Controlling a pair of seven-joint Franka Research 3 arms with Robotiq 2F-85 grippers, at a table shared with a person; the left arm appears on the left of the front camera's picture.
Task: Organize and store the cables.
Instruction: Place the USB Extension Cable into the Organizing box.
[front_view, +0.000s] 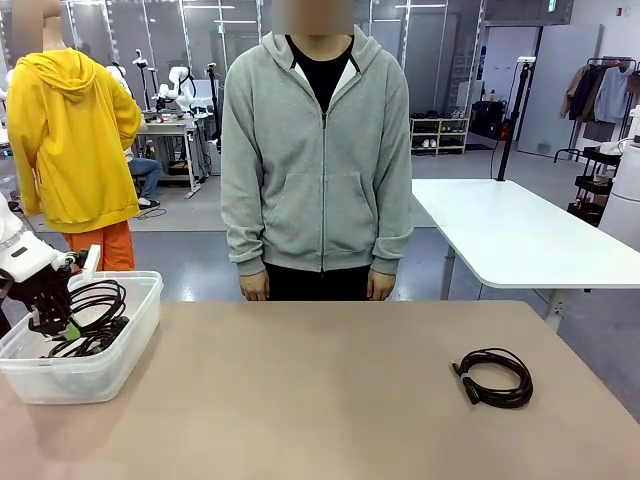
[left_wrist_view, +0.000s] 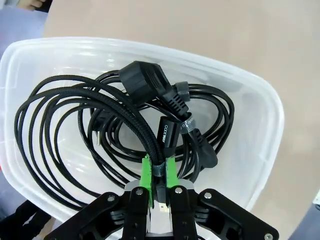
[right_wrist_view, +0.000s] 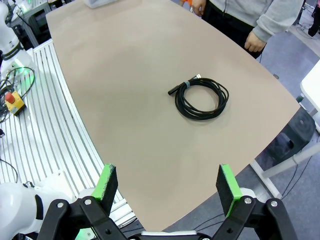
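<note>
Inside the bin (front_view: 132, 325) (left_wrist_view: 150, 47), a rounded tub of cloudy translucent plastic at the table's (front_view: 320, 410) (right_wrist_view: 125, 75) far left corner, the left gripper (front_view: 58, 322) (left_wrist_view: 159, 175) is clenched on a braided cable (left_wrist_view: 127, 117), its green pads pinching the woven cord just where a small grey tie binds the loops. A short metal plug tip shows between the pads. That cable spreads from the pinch in wide, loose rings above the bin's floor, matte and finely textured. Lying below the same rings in the bin is a smooth, rubbery power cord (left_wrist_view: 215, 107) with a chunky moulded plug (left_wrist_view: 147, 80) and a ribbed strain relief, its blocky plug toward the bin's far wall. Well apart from the bin, towards the table's right side, a loose coil (front_view: 495, 377) (right_wrist_view: 201, 97) of thin black cord lies flat on the plain tan tabletop, a tidy round ring with one stub end sticking out. The right gripper (right_wrist_view: 166, 182) hangs above the table with its jaws spread wide and nothing between the pads. Beyond the bin, at the table's far edge, a person (front_view: 318, 150) in a soft grey zip hoodie stands with arms down.
</note>
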